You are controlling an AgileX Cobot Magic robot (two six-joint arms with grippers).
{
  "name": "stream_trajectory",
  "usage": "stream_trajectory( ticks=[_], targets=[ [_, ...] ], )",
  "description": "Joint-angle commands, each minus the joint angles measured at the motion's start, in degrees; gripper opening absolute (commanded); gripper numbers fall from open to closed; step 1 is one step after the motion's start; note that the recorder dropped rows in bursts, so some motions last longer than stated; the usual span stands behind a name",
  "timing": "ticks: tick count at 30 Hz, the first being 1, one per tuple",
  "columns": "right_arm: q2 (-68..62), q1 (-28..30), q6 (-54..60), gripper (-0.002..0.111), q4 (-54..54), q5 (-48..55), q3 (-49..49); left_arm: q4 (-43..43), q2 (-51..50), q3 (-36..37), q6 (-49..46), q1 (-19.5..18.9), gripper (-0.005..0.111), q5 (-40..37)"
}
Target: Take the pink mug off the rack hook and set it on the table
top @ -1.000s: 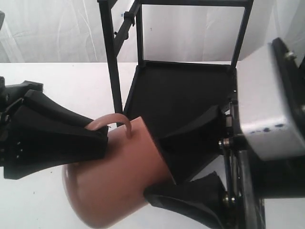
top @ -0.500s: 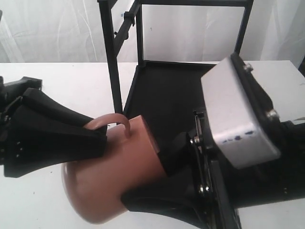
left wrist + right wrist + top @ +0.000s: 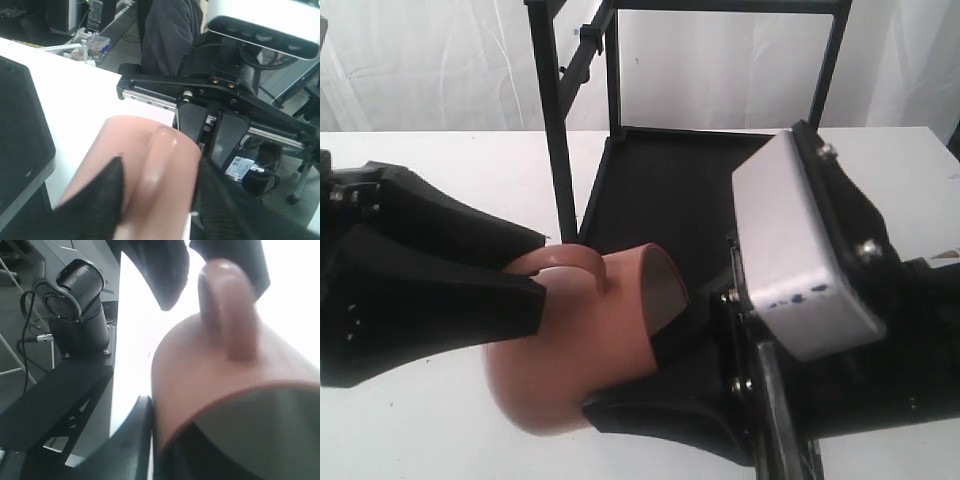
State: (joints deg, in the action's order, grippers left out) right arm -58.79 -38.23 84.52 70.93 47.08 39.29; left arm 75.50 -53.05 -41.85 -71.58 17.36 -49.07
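Note:
The pink mug (image 3: 575, 350) lies on its side above the white table (image 3: 450, 170), cream-white mouth turned toward the rack. My right gripper (image 3: 650, 375) is shut on its rim, one finger against the outer wall (image 3: 137, 435) and one inside. My left gripper (image 3: 542, 265) straddles the loop handle (image 3: 162, 170) with its fingers spread and a small gap showing, so it is open. The black rack (image 3: 560, 150) stands behind, its short hook (image 3: 585, 35) bare on the upper bar. The mug's base end is in view.
The rack's black lower shelf (image 3: 690, 190) sits right behind the mug. My right arm's silver camera housing (image 3: 800, 260) fills the right foreground. The left wrist view shows the table edge (image 3: 100, 70), with lab gear beyond.
The left fingers have parted around the handle. The mug has shifted right and turned with the right gripper, so its mouth now shows. The right arm has swung further in over the shelf.

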Motion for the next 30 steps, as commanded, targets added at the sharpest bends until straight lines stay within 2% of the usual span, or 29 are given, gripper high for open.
stream_trajectory(
  ticks=[1, 6, 11, 15, 21, 26, 30],
  targets=[
    [-0.1, 0.6, -2.1, 0.0, 0.2, -7.1, 0.1, 1.5, 0.4, -0.3, 1.2, 0.0, 0.066, -3.6],
    [-0.1, 0.6, -2.9, 0.0, -0.5, -7.1, 0.1, 1.3, 0.4, -0.3, 1.2, 0.0, 0.066, -5.1],
    [1.5, 0.6, -12.7, 0.0, -10.5, -10.4, 0.2, 0.7, 1.1, -0.3, 1.2, 0.0, 0.066, -5.9],
    [4.9, 0.6, -23.0, 0.0, -22.4, -11.2, 0.2, -2.5, 4.3, -0.3, 1.3, 0.0, 0.066, -1.3],
    [9.9, 0.6, -37.8, 0.0, -35.5, -5.8, 0.2, -5.3, 9.2, -0.3, 5.3, 0.0, 0.066, 6.7],
    [10.6, 0.6, -53.4, 0.0, -51.2, 0.4, 0.2, -15.1, 10.3, -0.3, 14.1, 0.0, 0.066, 8.8],
    [9.2, 0.6, -60.1, 0.0, -60.3, 5.8, 0.2, -25.7, 10.3, -0.2, 25.1, 0.0, 0.066, 11.9]
  ],
)
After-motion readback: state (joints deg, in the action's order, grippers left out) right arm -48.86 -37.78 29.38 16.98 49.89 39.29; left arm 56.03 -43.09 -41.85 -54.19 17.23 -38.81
